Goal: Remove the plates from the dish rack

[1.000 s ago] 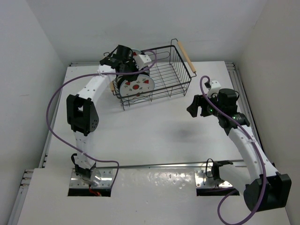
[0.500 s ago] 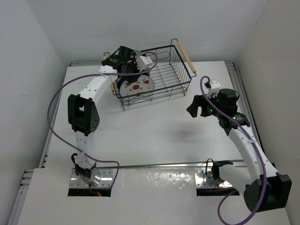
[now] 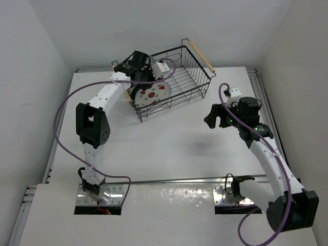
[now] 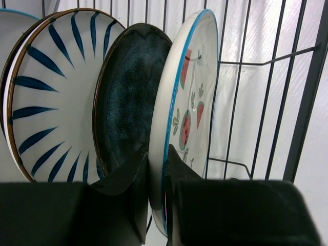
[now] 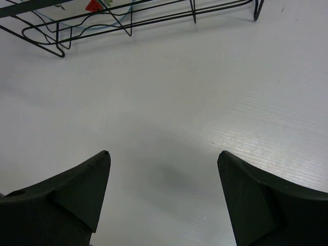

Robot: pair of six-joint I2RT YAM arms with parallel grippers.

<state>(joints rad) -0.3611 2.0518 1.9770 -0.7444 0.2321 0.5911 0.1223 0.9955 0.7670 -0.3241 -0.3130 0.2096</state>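
Observation:
The black wire dish rack (image 3: 185, 82) stands at the back of the table, turned at an angle. Several plates stand on edge in its left end. My left gripper (image 4: 158, 169) is shut on the rim of the front plate, white with red fruit motifs (image 4: 187, 110), also seen in the top view (image 3: 152, 94). Behind it stand a dark blue plate (image 4: 128, 97) and a striped plate (image 4: 51, 102). My right gripper (image 5: 163, 159) is open and empty above the bare table, right of the rack (image 5: 123, 23).
The rack's wooden handle (image 3: 200, 55) sticks up at the back right. White walls close in the table on three sides. Purple cables loop along both arms. The right arm (image 3: 266, 154) stands over the table's right side.
The left gripper has closed on the fruit plate and the whole rack has turned and shifted with it. The right arm has not moved.

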